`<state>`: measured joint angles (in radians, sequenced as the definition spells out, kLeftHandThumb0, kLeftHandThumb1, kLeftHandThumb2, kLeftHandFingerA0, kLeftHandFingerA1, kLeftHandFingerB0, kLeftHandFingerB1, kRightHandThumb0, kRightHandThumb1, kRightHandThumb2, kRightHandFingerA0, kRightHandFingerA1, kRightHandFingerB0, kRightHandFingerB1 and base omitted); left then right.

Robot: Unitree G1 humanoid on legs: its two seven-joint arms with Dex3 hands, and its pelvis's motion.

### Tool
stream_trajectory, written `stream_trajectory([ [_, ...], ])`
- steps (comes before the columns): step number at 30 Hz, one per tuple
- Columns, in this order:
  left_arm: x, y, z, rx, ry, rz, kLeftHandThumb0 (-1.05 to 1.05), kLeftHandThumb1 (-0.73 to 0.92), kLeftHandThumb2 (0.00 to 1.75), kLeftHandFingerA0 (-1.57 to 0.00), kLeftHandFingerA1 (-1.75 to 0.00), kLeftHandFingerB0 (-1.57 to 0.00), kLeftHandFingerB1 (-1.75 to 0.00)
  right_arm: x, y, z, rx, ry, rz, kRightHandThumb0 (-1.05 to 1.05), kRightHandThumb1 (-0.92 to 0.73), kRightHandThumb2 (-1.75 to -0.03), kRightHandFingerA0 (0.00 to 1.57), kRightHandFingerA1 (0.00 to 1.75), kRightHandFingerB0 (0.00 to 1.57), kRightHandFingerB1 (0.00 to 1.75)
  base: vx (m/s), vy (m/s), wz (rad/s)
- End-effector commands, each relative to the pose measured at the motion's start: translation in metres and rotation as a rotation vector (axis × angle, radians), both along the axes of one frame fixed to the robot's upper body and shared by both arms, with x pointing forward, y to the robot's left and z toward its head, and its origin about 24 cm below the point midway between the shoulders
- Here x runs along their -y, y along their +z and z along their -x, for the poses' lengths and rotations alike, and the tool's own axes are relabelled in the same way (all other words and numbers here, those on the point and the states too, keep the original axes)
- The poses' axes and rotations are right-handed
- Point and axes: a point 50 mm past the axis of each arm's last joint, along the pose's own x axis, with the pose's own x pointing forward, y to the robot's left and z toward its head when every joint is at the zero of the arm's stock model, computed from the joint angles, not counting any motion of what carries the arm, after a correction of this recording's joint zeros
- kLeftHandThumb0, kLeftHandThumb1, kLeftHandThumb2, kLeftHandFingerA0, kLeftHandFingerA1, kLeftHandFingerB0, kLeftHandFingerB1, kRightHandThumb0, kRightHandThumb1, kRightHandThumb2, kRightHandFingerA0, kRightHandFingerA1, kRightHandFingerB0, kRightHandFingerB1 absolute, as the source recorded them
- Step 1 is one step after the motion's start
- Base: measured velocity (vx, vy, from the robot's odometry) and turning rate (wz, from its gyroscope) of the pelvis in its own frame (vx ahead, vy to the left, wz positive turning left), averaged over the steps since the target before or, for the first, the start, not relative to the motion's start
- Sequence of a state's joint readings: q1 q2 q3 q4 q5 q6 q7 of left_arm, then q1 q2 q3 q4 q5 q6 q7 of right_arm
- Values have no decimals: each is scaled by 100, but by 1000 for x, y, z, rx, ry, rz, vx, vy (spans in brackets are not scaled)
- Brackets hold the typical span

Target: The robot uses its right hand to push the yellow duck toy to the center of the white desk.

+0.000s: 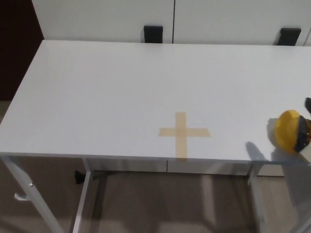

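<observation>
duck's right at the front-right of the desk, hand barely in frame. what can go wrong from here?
1. The yellow duck toy sits near the front edge of the white desk; a push angled slightly toward the robot could tip it off.
2. Only a sliver of the right hand shows at the picture's right edge, so contact is hard to verify; an off-centre push may spin the rounded duck away.
3. It may stop short of or overshoot the tape cross.
</observation>
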<state>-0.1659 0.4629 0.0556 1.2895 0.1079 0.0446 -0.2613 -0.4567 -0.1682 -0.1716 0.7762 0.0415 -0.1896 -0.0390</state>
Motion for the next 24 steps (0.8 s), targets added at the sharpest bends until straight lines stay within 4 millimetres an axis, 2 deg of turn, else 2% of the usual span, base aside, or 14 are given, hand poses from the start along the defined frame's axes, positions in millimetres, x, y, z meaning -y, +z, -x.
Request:
stream_trajectory([
  [1,0,-1,1,-12,7,0,-28,58,82,-60,-88,-73,-71,-13,-2,0,45,-39,-55,-82,-92,-76,19,41,15,33,0,0,0],
  [2,0,0,1,-8,6,0,-27,55,87,-61,-95,-75,-74,-19,-4,-1,43,-32,-70,-82,-92,-76,18,43,15,33,0,0,0],
  [4,-1,1,-1,-2,5,3,-25,54,89,-64,-95,-75,-75,-27,-5,-2,40,-22,-88,-81,-92,-75,18,42,16,32,0,0,0],
  [6,-1,1,-1,-1,4,3,-25,54,89,-64,-95,-75,-75,-29,-5,-2,35,-21,-87,-81,-92,-75,18,42,16,32,0,0,0],
  [7,-1,1,-1,-1,8,3,-25,54,88,-58,-94,-73,-73,-30,-5,-3,35,-17,-84,-81,-92,-74,18,41,16,32,0,0,0],
  [12,-2,2,-1,-11,13,1,-27,55,85,-57,-90,-75,-77,-37,-5,-4,31,4,-54,-81,-91,-75,20,42,16,33,0,0,0],
  [13,-2,2,-1,-11,6,2,-25,54,86,-59,-92,-75,-76,-39,-5,-4,32,19,-48,-82,-91,-74,23,43,21,34,0,0,0],
  [20,-3,2,-1,-6,20,6,-28,53,83,-58,-93,-73,-78,-49,-6,-4,33,70,-25,-82,-92,-75,21,45,19,35,0,0,0],
  [21,-2,2,-1,-5,21,8,-27,53,85,-63,-101,-75,-81,-52,-7,-4,27,83,-13,-82,-92,-75,22,44,20,35,0,0,0],
  [22,-2,2,-1,-5,9,4,-28,54,82,-57,-92,-76,-85,-56,-8,-4,18,98,-9,-83,-92,-72,22,45,23,34,0,0,0],
  [24,-1,2,-2,-6,-6,-1,-28,54,82,-57,-92,-76,-85,-60,-9,-5,7,115,-4,-83,-92,-72,22,45,23,34,0,0,0],
])
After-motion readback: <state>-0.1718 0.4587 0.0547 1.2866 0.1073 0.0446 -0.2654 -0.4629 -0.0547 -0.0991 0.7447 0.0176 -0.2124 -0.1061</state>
